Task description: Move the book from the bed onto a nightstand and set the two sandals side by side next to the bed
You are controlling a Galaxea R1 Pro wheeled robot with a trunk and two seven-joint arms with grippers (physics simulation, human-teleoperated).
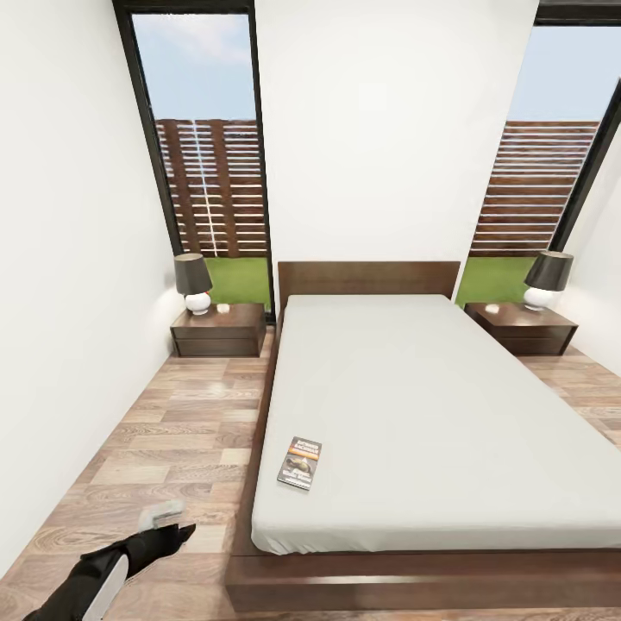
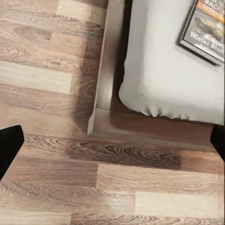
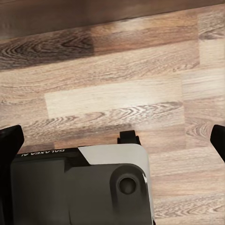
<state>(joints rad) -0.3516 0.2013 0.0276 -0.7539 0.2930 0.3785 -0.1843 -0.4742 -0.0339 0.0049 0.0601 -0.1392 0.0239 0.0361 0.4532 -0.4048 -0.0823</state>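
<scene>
On the bed [image 1: 448,405], near its foot corner, we see the book [image 1: 299,462]. Left gripper [image 2: 112,140] and right gripper [image 3: 112,136] both spread wide over floor [image 1: 164,440].

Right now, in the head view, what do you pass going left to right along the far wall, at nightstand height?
Left lamp on the left nightstand → bed headboard → right nightstand with the right lamp.

left arm [image 1: 95,578] low, reaching forward, black sleeve with white panel | left gripper [image 1: 168,528] fingers spread apart, holding nothing | right gripper [image 3: 112,140] fingers wide apart, pointing down, holding nothing, robot base [image 3: 79,187] beneath it
</scene>
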